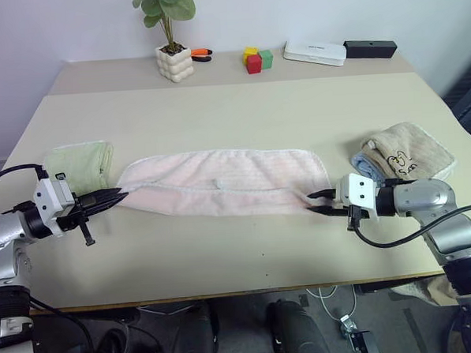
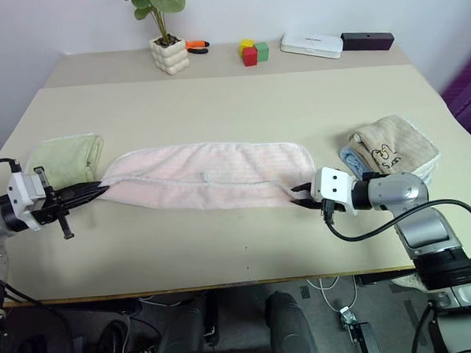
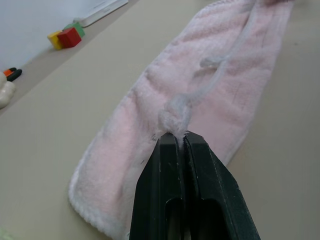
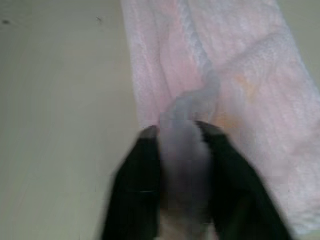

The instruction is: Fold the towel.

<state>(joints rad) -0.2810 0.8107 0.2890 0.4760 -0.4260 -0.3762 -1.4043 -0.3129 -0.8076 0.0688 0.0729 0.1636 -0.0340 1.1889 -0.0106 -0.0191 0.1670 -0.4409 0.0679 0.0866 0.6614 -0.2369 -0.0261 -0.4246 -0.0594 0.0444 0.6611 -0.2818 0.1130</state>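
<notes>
The towel [image 1: 220, 183] lies lengthwise on the table [image 1: 239, 247], already halved into a long band. Left gripper [image 1: 120, 197] is clamped on the edging at its left end; right gripper [image 1: 314, 203] pinches a bunch of cloth at the right end, probably so both ends lift together for the next fold.

Pale pink towel [image 1: 220, 181] with whitish edging; light green towel [image 1: 81, 165]; black tools.

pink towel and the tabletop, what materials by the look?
The towel: soft terry cloth, likely cotton; fuzzy looped pile and whitish stitched edging show in the left wrist view. The table: smooth matte beige board, probably laminate; flat, even, no grain visible.
</notes>
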